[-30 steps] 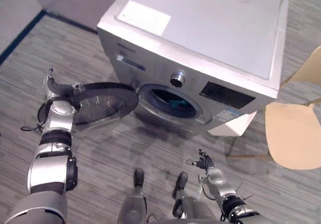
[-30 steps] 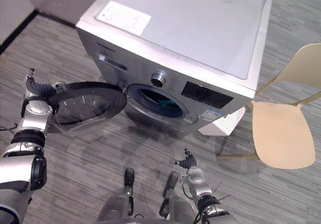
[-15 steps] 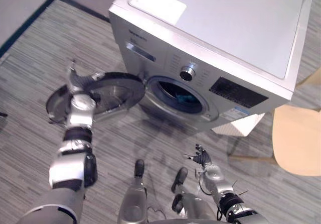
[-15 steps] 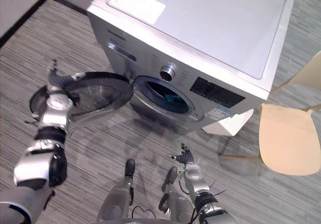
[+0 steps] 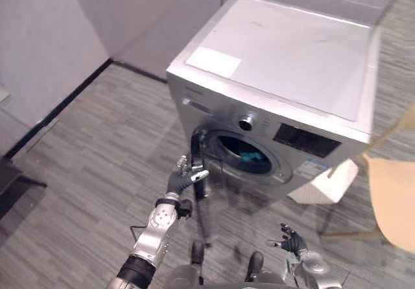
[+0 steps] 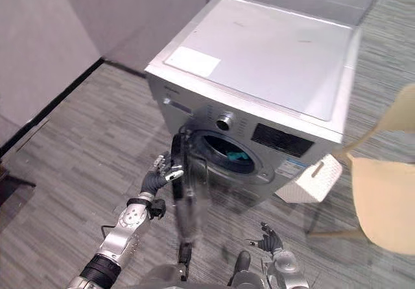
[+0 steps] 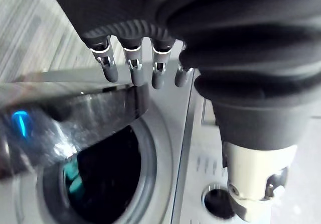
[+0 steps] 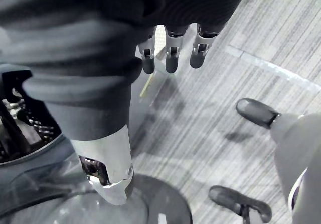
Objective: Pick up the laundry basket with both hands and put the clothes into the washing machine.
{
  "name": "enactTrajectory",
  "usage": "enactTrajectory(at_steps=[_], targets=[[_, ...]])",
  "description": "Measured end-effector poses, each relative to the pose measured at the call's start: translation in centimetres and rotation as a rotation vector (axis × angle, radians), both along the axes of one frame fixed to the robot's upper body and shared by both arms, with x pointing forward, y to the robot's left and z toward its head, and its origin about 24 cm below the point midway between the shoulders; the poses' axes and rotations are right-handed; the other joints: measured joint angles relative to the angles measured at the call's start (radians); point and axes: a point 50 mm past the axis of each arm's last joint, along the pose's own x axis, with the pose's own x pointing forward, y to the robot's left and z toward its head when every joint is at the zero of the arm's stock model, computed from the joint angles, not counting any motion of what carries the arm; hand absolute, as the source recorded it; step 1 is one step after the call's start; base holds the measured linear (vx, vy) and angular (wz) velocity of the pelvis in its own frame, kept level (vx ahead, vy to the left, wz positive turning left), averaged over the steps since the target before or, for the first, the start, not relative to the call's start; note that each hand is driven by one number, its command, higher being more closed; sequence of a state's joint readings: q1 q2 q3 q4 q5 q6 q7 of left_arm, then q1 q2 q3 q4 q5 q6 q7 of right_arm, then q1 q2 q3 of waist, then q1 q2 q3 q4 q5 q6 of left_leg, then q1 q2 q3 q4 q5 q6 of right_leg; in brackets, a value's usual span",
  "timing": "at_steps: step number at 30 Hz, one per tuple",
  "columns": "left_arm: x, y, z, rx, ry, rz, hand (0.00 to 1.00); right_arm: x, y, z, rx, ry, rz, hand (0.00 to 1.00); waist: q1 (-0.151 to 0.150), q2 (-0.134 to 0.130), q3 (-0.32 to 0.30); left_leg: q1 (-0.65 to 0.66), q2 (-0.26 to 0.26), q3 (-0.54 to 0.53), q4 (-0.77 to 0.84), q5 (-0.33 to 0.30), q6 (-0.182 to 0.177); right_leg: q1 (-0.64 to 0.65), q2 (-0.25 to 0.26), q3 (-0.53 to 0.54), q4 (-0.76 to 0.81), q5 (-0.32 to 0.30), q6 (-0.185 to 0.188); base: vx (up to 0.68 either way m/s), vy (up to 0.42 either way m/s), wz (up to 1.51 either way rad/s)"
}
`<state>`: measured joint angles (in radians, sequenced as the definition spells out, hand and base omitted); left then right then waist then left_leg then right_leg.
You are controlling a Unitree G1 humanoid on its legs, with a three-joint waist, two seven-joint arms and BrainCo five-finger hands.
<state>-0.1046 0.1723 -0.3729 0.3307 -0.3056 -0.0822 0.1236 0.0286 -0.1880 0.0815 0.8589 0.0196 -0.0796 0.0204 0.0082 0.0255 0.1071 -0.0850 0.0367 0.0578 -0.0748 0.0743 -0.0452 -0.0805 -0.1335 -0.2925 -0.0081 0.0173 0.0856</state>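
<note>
Now the left hand [image 5: 185,179] rests with straight, open fingers [image 7: 131,68] against the outer side of the round door [image 5: 201,205] of the washing machine [image 5: 292,62]. The door stands about half open, with its edge turned to the head camera. A teal cloth [image 5: 249,154] lies inside the drum, close to the opening. What seems to be the white laundry basket [image 5: 322,184] stands on the floor between the machine and a chair [image 5: 392,198]. The right hand [image 5: 292,242] hangs low over the floor, its fingers loose and spread, holding nothing.

I think the danger is this: flat fingers only press and do not grip. They may slide off the rim, or the door may stop before the latch. If the cloth hangs over the seal, the door could pinch it.
</note>
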Motion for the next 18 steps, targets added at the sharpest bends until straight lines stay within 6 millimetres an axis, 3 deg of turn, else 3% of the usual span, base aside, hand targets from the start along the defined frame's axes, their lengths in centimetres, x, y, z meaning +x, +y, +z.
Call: enactTrajectory(at_steps=[3, 5, 6, 9, 12, 13, 14, 16, 18], targets=[[2.7, -2.4, 0.2, 0.011, 0.027, -0.046, 0.00, 1.3, 1.0, 0.5, -0.017, -0.052, 0.023, 0.00, -0.037, 0.018, -0.005, -0.005, 0.011, 0.083, -0.016, -0.001, -0.001, -0.033, 0.019, 0.083, -0.049, 0.052, -0.005, -0.10, 0.014, -0.77], [4.9, -2.2, 0.8, 0.034, 0.035, 0.007, 0.00, 2.0, 0.8, 1.1, -0.035, -0.090, 0.015, 0.00, -0.070, 0.017, -0.002, -0.015, 0.016, 0.127, -0.016, -0.001, -0.002, -0.059, 0.027, 0.122, -0.071, 0.076, -0.009, -0.08, 0.003, -0.80], [7.2, -1.0, 1.8, 0.055, 0.039, 0.091, 0.00, 2.7, -0.1, 1.9, -0.062, -0.142, -0.012, 0.00, -0.109, 0.020, 0.002, -0.034, 0.020, 0.169, -0.016, -0.001, -0.002, -0.096, 0.031, 0.163, -0.084, 0.102, -0.013, -0.07, -0.011, -0.97], [11.1, 2.6, 4.8, 0.129, 0.033, 0.282, 0.00, 3.3, -3.6, 3.3, -0.137, -0.196, -0.099, 0.00, -0.165, 0.025, 0.048, -0.078, 0.028, 0.224, -0.014, 0.002, -0.006, -0.173, 0.037, 0.222, -0.085, 0.134, -0.018, -0.01, -0.024, -0.76], [11.6, 5.0, 4.7, 0.260, 0.074, 0.324, 0.00, 2.7, -6.1, 3.7, -0.170, -0.197, -0.181, 0.00, -0.164, 0.024, 0.085, -0.111, 0.039, 0.255, -0.014, 0.009, -0.015, -0.225, 0.052, 0.253, -0.086, 0.156, -0.023, 0.01, -0.051, -0.41], [11.8, 7.2, 5.2, 0.307, 0.076, 0.369, 0.00, 2.8, -6.3, 3.9, -0.168, -0.206, -0.199, 0.00, -0.174, 0.011, 0.101, -0.133, 0.048, 0.273, -0.017, 0.016, -0.024, -0.258, 0.063, 0.270, -0.086, 0.168, -0.032, 0.01, -0.062, -0.33], [11.9, 8.7, 5.7, 0.337, 0.087, 0.401, 0.00, 3.0, -6.1, 4.0, -0.156, -0.226, -0.206, 0.00, -0.178, 0.003, 0.112, -0.151, 0.054, 0.279, -0.017, 0.020, -0.029, -0.278, 0.070, 0.275, -0.089, 0.175, -0.037, 0.00, -0.065, -0.26], [11.9, 9.9, 5.9, 0.374, 0.088, 0.417, 0.00, 3.0, -5.6, 3.9, -0.127, -0.241, -0.223, 0.00, -0.173, 0.002, 0.122, -0.162, 0.065, 0.291, -0.017, 0.027, -0.030, -0.294, 0.081, 0.280, -0.089, 0.184, -0.049, 0.00, -0.045, -0.15], [11.9, 9.7, 5.9, 0.403, 0.084, 0.400, 0.00, 2.7, -4.7, 3.5, -0.093, -0.239, -0.233, 0.00, -0.149, 0.002, 0.123, -0.157, 0.073, 0.302, -0.017, 0.028, -0.031, -0.293, 0.088, 0.284, -0.089, 0.185, -0.051, 0.01, -0.023, -0.14]])
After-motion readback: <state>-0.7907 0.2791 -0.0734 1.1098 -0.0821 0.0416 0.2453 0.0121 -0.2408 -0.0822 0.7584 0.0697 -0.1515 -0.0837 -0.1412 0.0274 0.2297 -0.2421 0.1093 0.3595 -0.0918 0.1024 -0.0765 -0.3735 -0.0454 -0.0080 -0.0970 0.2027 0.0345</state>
